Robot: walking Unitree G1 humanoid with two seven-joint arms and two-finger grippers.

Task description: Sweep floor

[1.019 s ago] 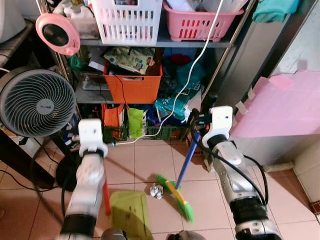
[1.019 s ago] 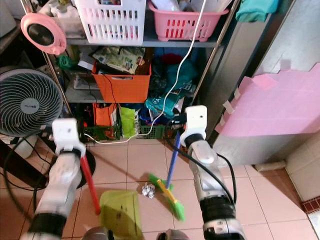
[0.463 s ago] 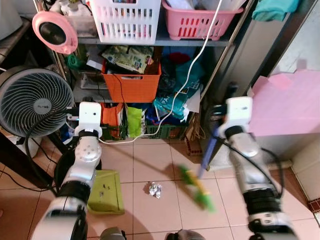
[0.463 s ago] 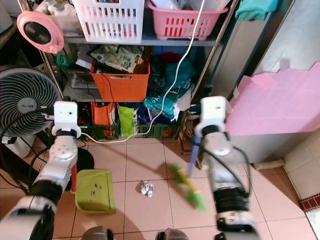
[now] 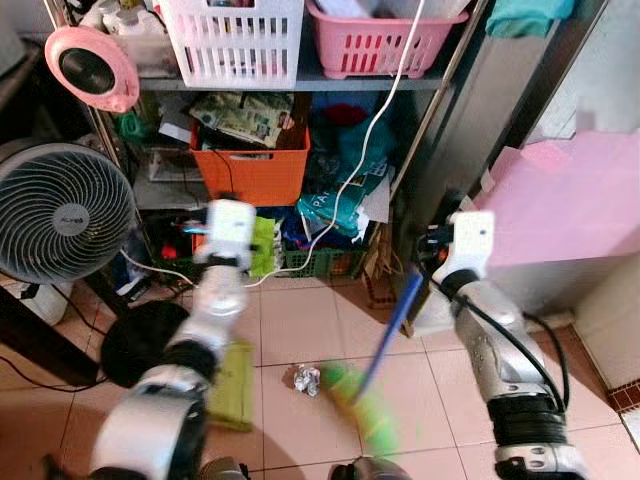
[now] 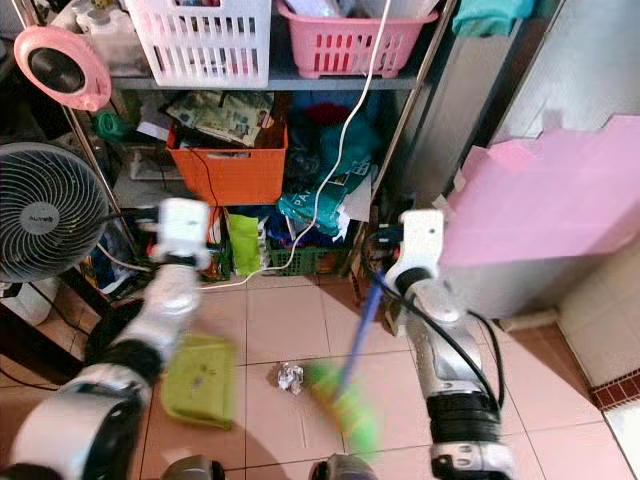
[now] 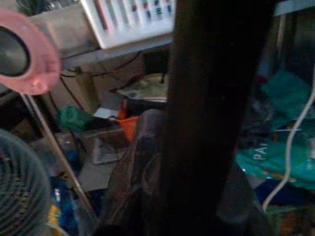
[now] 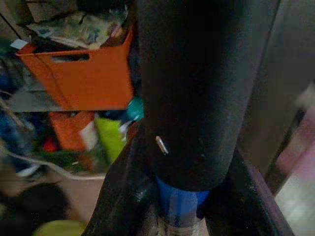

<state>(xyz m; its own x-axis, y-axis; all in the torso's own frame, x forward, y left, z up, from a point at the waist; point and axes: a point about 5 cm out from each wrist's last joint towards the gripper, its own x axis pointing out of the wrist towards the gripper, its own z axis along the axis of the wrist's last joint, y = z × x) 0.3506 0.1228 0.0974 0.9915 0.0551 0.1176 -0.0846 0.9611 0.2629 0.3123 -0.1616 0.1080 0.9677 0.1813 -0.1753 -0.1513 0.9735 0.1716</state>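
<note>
Now the right pincer clamps the blue broom, its green head just beside crumpled foil; the left pincer holds the green dustpan on the tiled floor.

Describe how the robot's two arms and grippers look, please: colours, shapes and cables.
Both arms are silver, rounded metal segments with black joints. Each ends in a white, box-shaped wrist block. A black cable loops along the right arm. The left arm is blurred. In the wrist views, each gripper's fingers look long, thick and black.
</note>
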